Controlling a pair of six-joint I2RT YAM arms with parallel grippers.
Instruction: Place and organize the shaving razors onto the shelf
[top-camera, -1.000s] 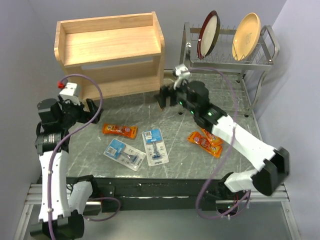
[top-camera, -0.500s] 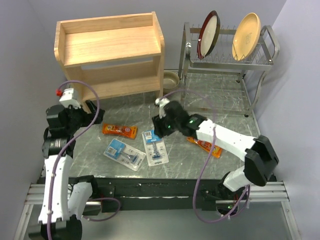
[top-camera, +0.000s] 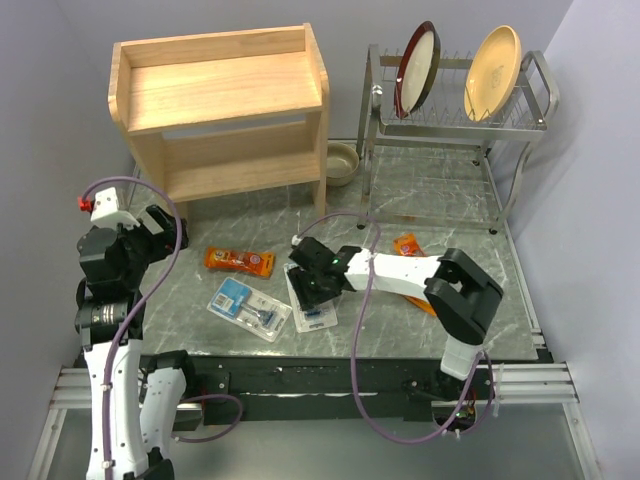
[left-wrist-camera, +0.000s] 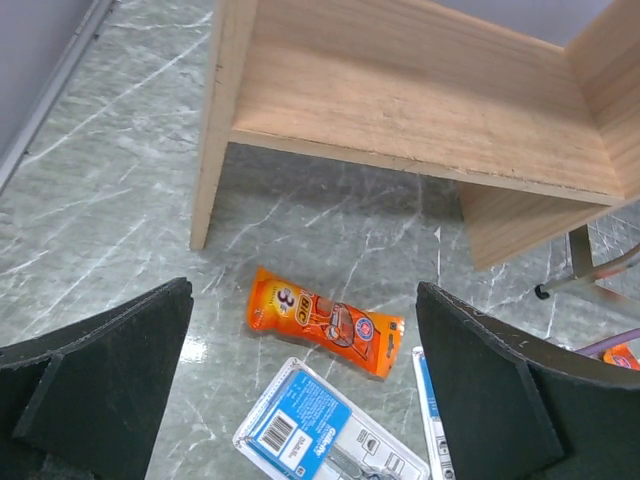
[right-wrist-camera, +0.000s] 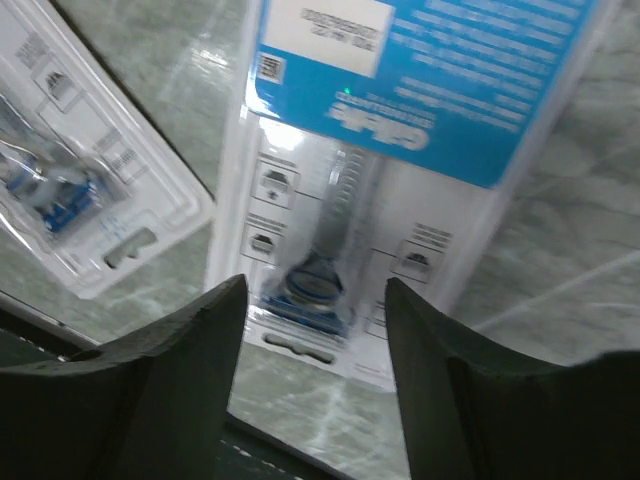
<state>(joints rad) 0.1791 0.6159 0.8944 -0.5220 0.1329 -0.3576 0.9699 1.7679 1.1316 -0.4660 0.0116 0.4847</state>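
the left claw hangs wide apart with nothing in it, above the table near the shelf. the right claw is low over a blister pack, jaws partly apart with the dark razor showing between them; whether the tips touch the pack cannot be told. a second blister pack lies just left of it. an orange pack lies beyond that one, in front of the shelf. another orange pack shows just beyond the right arm. both shelf tiers are bare; all the packs in view are on the table.
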